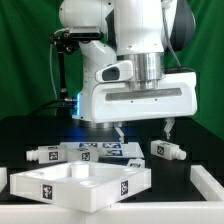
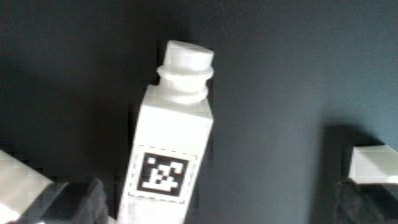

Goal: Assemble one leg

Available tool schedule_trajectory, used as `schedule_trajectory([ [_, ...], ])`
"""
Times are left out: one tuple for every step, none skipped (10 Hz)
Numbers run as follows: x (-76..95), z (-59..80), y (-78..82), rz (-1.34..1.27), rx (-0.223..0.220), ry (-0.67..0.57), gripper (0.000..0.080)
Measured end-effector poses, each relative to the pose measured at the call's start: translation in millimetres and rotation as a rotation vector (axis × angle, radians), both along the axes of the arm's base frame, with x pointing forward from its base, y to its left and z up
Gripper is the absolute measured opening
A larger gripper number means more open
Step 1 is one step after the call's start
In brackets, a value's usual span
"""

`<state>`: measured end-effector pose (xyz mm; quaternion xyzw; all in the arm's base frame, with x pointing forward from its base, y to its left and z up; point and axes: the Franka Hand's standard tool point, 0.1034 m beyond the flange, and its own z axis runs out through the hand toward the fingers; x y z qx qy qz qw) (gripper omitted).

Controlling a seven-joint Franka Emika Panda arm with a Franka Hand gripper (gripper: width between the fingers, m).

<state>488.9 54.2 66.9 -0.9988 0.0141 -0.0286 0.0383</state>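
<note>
1. Gripper (image 1: 145,130): pincer of the white arm, jaws spread wide apart, nothing between them. Hangs above the dark table (image 1: 200,140), both fingertips (image 1: 119,131) clear of the surface.
2. Leg (image 1: 167,150): short chunky white peg with a black-and-white tag sticker. Lies on its side on the table, just below the fingertip on the exterior view's right. Apart from that fingertip, off to the side of the gap between the jaws, and not gripped.
3. Leg, wrist view (image 2: 173,130): white peg seen lengthwise in the middle of the picture. Tag sticker on the thick end, narrower round tip at the far end. Untouched by any finger. Cannot tell whether it is the same piece as item 2.
4. Second leg (image 1: 40,155): same make, on its side toward the exterior view's left, well apart from the gripper.
5. Marker board (image 1: 90,150): thin and flat, with a row of tags, on the table between the two legs.
6. Panel (image 1: 60,190): large white square with a raised rim, nearest the exterior camera, with tags on its wall.
</note>
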Motion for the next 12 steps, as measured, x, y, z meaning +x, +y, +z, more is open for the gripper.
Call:
schedule_trajectory([
  [-0.7, -12.3, -11.3, -0.014, -0.005, 0.019, 0.0649],
  [5.1, -22.2, -21.2, -0.042, -0.006, 0.036, 0.0649],
  [10.6, -31.0, -24.4, -0.072, -0.003, 0.044, 0.0649],
  [6.5, -40.2, -14.4, -0.111, -0.001, 0.051, 0.0649],
  [3.5, -46.4, -7.1, -0.105, -0.002, 0.052, 0.0649],
  [1.4, -53.0, -6.1, -0.105, -0.003, 0.052, 0.0649],
  [-0.6, -57.7, -3.4, -0.111, -0.004, 0.053, 0.0649],
  [-1.2, -58.5, 0.8, -0.1, -0.005, 0.047, 0.0649],
  [-0.8, -58.2, 0.1, -0.097, -0.006, 0.046, 0.0626],
  [-0.8, -58.3, 0.0, -0.097, -0.006, 0.046, 0.0626],
  [-0.9, -58.3, 0.1, -0.097, -0.006, 0.046, 0.0456],
  [-0.9, -58.3, 0.1, -0.097, -0.006, 0.046, 0.0456],
])
